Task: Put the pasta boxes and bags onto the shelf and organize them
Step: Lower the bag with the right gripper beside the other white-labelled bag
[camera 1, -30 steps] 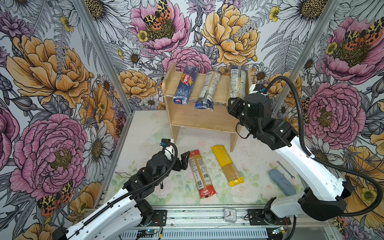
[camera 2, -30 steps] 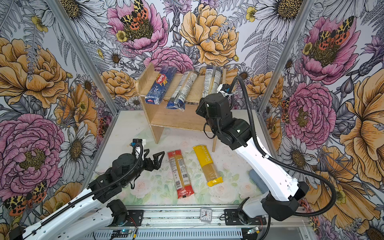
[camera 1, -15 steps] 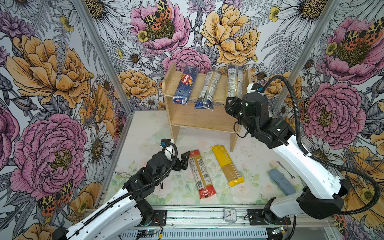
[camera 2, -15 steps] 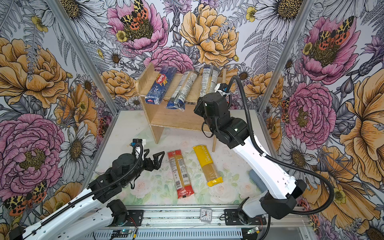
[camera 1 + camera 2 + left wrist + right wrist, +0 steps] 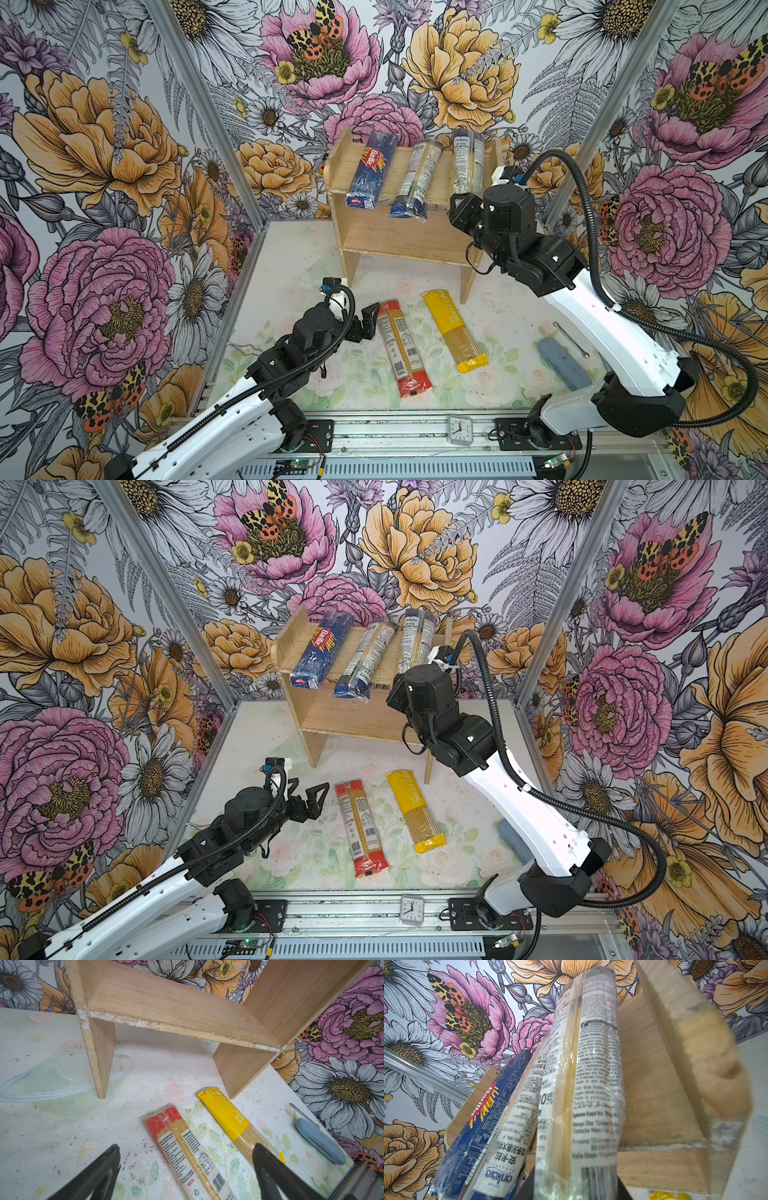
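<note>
Floral walls [image 5: 104, 166] enclose pale painted tabletop [image 5: 291, 257] bearing wooden shelf [image 5: 399, 241].

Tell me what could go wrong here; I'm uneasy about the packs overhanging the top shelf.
The right gripper, shut on the clear spaghetti pack, could drag it off the top tier of the shelf if it pulls back unopened. The neighbouring blue-ended pack overhangs the front edge; a nudge might tip it off.
</note>
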You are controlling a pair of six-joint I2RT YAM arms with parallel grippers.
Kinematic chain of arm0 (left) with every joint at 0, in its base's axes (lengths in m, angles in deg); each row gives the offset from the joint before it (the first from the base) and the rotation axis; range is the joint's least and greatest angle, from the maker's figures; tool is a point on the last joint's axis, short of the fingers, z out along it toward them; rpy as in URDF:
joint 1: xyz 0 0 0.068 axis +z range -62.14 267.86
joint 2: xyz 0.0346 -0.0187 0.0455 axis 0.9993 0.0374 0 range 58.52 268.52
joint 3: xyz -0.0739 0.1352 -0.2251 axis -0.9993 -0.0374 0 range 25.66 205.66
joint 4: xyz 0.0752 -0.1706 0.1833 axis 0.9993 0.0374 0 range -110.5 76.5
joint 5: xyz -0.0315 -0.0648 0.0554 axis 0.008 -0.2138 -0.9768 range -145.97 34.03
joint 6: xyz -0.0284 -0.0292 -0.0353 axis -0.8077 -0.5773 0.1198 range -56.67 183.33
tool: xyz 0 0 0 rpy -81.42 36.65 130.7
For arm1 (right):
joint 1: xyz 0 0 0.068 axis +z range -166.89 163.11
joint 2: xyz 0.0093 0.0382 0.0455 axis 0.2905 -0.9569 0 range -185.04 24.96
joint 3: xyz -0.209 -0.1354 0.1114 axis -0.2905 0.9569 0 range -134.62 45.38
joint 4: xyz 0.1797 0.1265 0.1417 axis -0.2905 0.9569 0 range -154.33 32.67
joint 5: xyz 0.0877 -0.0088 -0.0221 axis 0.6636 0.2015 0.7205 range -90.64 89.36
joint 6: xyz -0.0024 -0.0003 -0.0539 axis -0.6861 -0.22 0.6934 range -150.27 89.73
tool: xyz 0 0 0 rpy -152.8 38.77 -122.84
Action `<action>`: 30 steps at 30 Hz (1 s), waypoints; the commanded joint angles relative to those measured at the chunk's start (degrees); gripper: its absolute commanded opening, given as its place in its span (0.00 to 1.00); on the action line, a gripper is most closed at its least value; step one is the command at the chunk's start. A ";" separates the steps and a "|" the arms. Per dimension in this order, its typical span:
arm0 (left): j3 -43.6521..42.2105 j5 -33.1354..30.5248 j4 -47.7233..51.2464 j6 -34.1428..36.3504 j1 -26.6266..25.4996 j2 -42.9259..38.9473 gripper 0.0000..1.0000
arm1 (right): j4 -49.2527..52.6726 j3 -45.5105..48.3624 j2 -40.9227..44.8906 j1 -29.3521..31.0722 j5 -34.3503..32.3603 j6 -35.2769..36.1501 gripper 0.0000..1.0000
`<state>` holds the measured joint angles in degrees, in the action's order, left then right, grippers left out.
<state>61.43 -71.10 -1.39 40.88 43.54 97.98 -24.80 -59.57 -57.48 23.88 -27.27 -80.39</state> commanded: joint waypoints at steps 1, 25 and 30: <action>0.27 -0.15 0.40 0.05 0.59 -0.43 0.99 | -7.50 -2.35 0.15 -0.35 -1.13 1.26 0.00; 0.37 -0.01 0.31 0.05 0.63 -0.34 0.99 | -7.45 1.93 2.62 -0.34 -1.93 1.56 0.21; 0.27 -0.23 0.51 0.12 0.63 -0.61 0.99 | -7.45 1.92 2.71 -0.34 -1.92 1.61 0.26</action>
<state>61.43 -71.10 -1.37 40.88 43.54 97.98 -27.45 -57.29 -56.82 23.91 -27.73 -80.35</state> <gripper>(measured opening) 0.987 0.396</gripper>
